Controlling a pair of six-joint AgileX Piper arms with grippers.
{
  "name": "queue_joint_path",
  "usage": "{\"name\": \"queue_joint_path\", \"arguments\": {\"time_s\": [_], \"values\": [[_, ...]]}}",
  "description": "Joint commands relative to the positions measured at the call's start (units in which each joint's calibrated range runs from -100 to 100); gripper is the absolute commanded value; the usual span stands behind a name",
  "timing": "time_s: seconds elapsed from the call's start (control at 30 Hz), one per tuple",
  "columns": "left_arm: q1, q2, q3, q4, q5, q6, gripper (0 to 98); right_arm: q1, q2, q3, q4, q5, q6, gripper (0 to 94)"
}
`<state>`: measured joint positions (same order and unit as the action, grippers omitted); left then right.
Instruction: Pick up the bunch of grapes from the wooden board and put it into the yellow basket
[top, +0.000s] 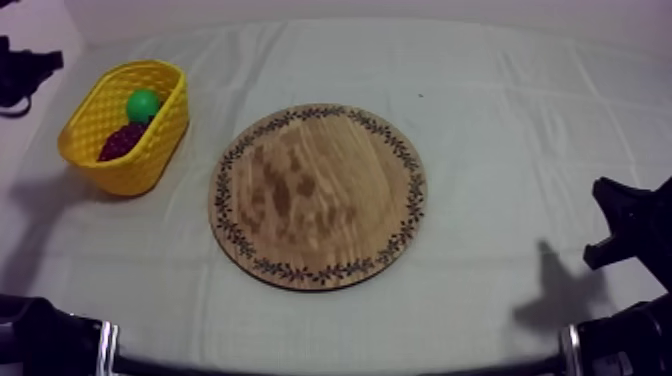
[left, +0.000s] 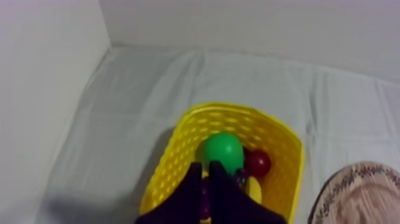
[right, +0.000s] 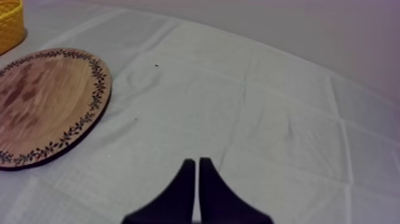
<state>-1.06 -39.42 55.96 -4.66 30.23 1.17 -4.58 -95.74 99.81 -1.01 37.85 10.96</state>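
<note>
Hovering near the yellow basket (top: 150, 160), left gripper (left: 204, 167) an empty narrow wedge, right gripper (right: 197, 162) likewise, bunch of grapes (top: 122, 141) inside, wooden board (top: 318, 195) bare; seemingly calls only for backing away.

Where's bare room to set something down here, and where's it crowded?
Free: the whole wooden board; the cloth between the board and the right gripper; the cloth strip beyond the board. Crowded: the yellow basket, holding the grapes, a pear and a small red fruit, with the left gripper near it.
</note>
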Motion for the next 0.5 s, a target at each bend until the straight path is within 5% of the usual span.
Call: {"name": "queue_joint_path", "arguments": {"time_s": [0.0, 0.23, 0.47], "values": [[-0.05, -14.76, 11.17, 2.62, -1.15, -5.11, 0.3, -0.02, -0.01, -0.03, 0.01, -0.03, 0.00, 0.4], [1.42, -38.25, 33.40, 3.87, -5.13, -10.58, 0.0, -0.02, -0.01, -0.03, 0.01, -0.03, -0.01, 0.4], [2.36, -50.57, 42.20, 3.53, -2.69, -11.57, 0.0, -0.02, -0.01, -0.03, 0.01, -0.03, -0.01, 0.4]]}}
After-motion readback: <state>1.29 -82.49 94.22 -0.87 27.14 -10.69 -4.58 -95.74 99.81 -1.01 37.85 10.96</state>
